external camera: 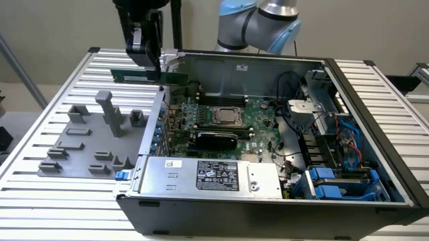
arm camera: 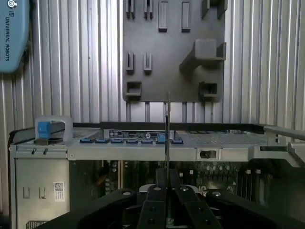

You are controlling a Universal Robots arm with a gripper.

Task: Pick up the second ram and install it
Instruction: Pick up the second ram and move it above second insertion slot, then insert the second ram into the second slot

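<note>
Your fingers (external camera: 153, 63) pinched the second ram (external camera: 173, 79), a long, thin green board held level at a corner of the open case (external camera: 268, 216). Seen edge-on from the wrist, it was a dark sliver.

The second ram (external camera: 130, 76) is showing green, and the gripper (external camera: 154, 69) above it is showing glossy black. The tray (external camera: 74, 150) is looking plain matte grey against the table (external camera: 40, 201), which is showing silver-white ribbed stripes. Inside the black case (external camera: 268, 221), the motherboard (external camera: 258, 118) is showing green and the drive brackets (external camera: 335, 183) are showing bright blue.
</note>
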